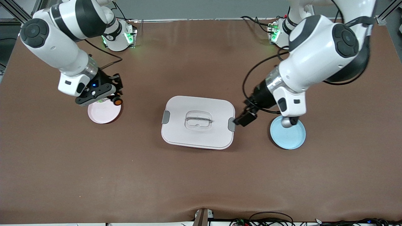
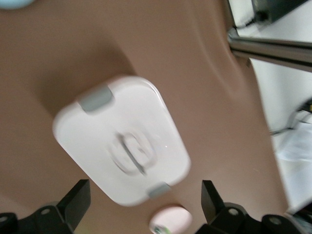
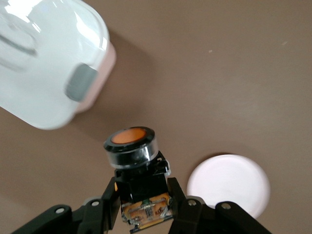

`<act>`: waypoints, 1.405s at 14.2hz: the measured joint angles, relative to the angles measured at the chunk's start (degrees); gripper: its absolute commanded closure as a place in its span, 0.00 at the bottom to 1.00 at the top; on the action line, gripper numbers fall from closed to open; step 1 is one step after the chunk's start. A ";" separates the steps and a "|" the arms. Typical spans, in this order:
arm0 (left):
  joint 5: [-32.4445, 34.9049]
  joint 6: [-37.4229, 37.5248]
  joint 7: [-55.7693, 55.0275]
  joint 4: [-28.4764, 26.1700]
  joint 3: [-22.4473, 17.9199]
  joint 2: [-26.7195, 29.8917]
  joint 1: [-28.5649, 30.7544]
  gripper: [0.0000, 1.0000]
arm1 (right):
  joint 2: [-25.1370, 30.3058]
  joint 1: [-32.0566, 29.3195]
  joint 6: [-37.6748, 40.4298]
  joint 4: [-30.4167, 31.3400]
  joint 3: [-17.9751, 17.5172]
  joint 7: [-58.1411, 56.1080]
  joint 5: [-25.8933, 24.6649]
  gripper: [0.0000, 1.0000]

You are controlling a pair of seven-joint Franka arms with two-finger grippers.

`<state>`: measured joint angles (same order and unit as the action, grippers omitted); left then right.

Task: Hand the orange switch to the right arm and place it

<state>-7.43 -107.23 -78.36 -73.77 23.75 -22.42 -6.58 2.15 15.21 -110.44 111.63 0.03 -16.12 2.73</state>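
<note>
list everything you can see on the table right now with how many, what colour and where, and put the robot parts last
lidded box: one, white with grey clips, middle of the table.
pink plate: one, pale pink, toward the right arm's end, under the right gripper.
blue plate: one, light blue, toward the left arm's end, under the left arm's wrist.
orange switch: one, black with an orange face, held over the pink plate's edge.
right gripper: one, black, shut on the orange switch.
left gripper: one, black, open and empty, over the table between the lidded box and blue plate.
</note>
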 measured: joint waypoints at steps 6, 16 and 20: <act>10.03 13.83 26.75 -0.01 -0.20 2.34 8.20 0.00 | -0.10 -9.82 -0.68 1.19 0.23 -27.55 -4.31 1.00; 10.14 20.99 38.35 -0.10 -0.24 3.19 13.73 0.00 | -4.51 -19.84 -12.86 7.82 0.27 -51.36 -5.52 1.00; 10.14 21.02 47.15 -0.08 -1.92 4.30 15.04 0.00 | -8.26 -20.30 -17.48 8.45 0.25 -51.76 -6.32 1.00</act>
<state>2.71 -86.21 -31.21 -73.85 21.83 -18.12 8.46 -6.12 -5.09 -127.92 120.08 0.28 -67.88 -3.59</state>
